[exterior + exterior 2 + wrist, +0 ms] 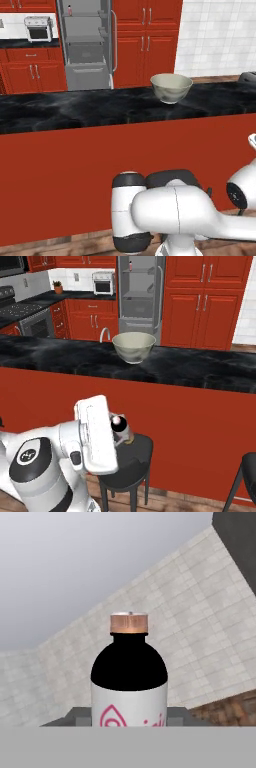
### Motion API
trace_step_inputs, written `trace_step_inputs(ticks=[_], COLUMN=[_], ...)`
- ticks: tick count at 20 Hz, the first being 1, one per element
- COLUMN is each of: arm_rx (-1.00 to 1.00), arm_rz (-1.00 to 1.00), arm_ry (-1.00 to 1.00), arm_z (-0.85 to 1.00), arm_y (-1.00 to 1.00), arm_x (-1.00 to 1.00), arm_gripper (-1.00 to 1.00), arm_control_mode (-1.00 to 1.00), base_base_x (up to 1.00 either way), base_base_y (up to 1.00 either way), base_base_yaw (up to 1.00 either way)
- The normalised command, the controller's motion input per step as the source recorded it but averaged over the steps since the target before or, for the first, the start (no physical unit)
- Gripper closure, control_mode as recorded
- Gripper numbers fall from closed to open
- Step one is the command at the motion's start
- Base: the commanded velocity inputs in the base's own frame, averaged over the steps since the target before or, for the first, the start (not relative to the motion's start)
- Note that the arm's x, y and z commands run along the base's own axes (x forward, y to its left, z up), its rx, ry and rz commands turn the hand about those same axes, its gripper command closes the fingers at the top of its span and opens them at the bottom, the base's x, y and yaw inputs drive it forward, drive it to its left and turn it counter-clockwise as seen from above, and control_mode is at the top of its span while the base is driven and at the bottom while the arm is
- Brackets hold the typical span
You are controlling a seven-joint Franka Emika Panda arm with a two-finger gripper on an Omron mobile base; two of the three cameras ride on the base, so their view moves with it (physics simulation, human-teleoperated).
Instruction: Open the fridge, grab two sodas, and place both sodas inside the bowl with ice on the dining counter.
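Claw [121,432] clamped tight on 1 soda bottle [129,677], held low before the dining counter [200,368].

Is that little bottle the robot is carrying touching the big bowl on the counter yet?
Apart. In the right base view the soda bottle sits in the pincer low before the red panel, well below the bowl up on the dining counter.

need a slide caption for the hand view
Gripper shut on a soda bottle with a copper-coloured cap, tiled wall behind.
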Motion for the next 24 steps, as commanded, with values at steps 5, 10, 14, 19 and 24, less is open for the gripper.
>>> trace_step_inputs(ticks=[5, 10, 14, 19, 24], arm_rx=[0.41, 0.44, 0.42, 0.37, 0.35], arm_rz=[0.13, 0.12, 0.11, 0.10, 0.07], arm_ry=[-0.32, -0.33, -0.29, -0.26, -0.24], arm_z=[0.66, 0.62, 0.70, 0.80, 0.88], arm_y=[0.20, 0.15, 0.37, 0.51, 0.52], arm_x=[0.20, 0.21, 0.27, 0.21, 0.13], arm_gripper=[1.00, 1.00, 1.00, 1.00, 1.00], arm_control_mode=[-1.00, -1.00, -1.00, -1.00, -1.00], base_base_x=[0.00, 0.00, 0.00, 0.00, 0.00], base_base_y=[0.00, 0.00, 0.00, 0.00, 0.00], base_base_yaw=[0.00, 0.00, 0.00, 0.00, 0.00])
